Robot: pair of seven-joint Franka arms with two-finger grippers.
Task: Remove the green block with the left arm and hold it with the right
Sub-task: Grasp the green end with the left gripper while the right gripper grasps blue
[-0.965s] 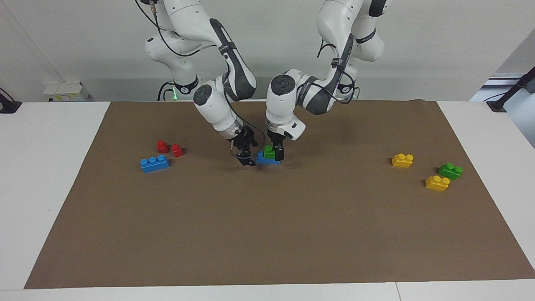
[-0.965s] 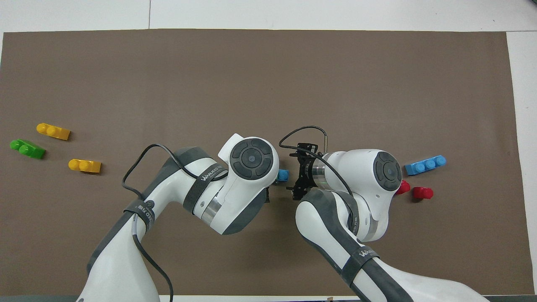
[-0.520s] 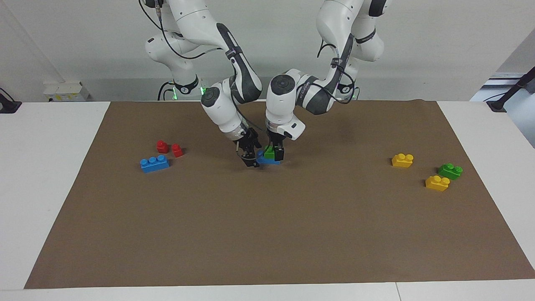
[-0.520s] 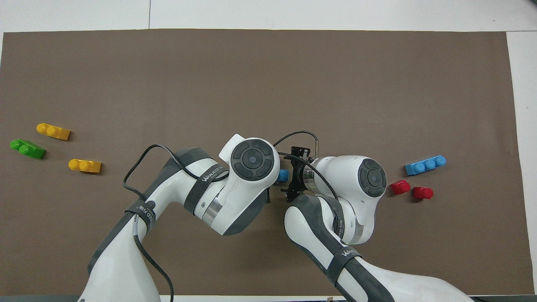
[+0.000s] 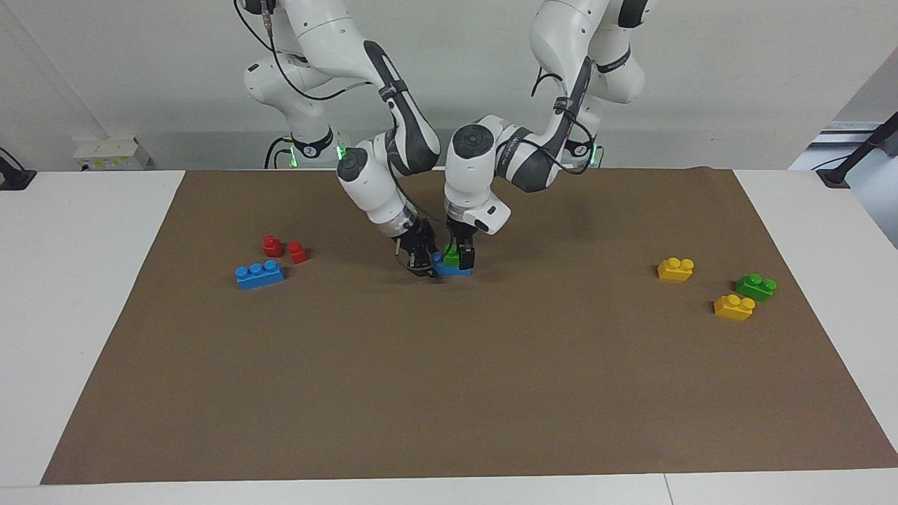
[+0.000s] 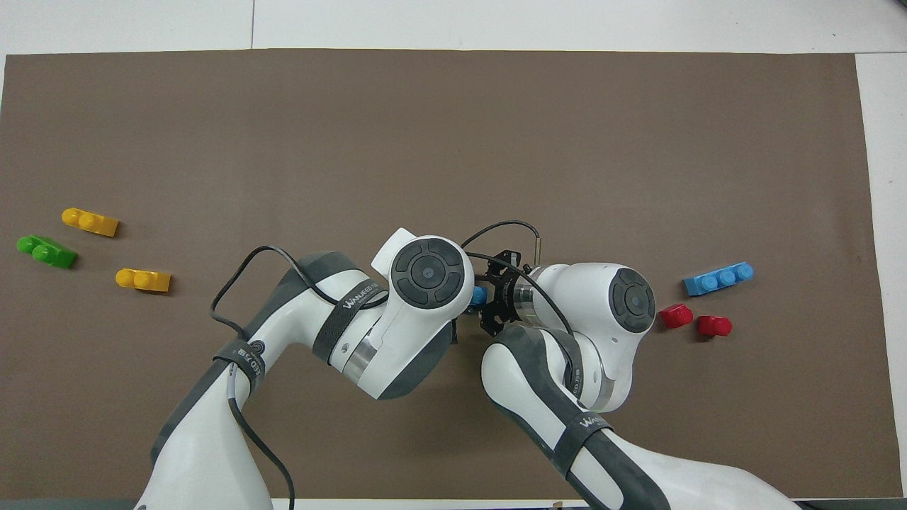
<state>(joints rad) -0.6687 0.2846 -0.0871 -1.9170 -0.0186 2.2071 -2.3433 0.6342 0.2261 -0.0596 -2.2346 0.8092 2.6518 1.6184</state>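
The green block (image 5: pixel 450 254) sits stacked on a blue brick (image 5: pixel 449 269) near the middle of the brown mat. My left gripper (image 5: pixel 459 256) is down over it, open, with one black finger (image 5: pixel 467 257) against the block's side toward the left arm's end. My right gripper (image 5: pixel 423 265) leans in low at the blue brick's other end and touches it. In the overhead view the left arm's wrist hides the green block. Only a bit of the blue brick (image 6: pixel 479 294) shows there, beside the right gripper (image 6: pixel 494 306).
Toward the right arm's end lie a second blue brick (image 5: pixel 259 274) and two red pieces (image 5: pixel 273 245) (image 5: pixel 297 252). Toward the left arm's end lie two yellow bricks (image 5: pixel 675 268) (image 5: pixel 734 307) and a darker green brick (image 5: pixel 755 287).
My right arm has swung in toward the stack, bringing its gripper up against the blue brick's end. The left gripper has stayed over the green block.
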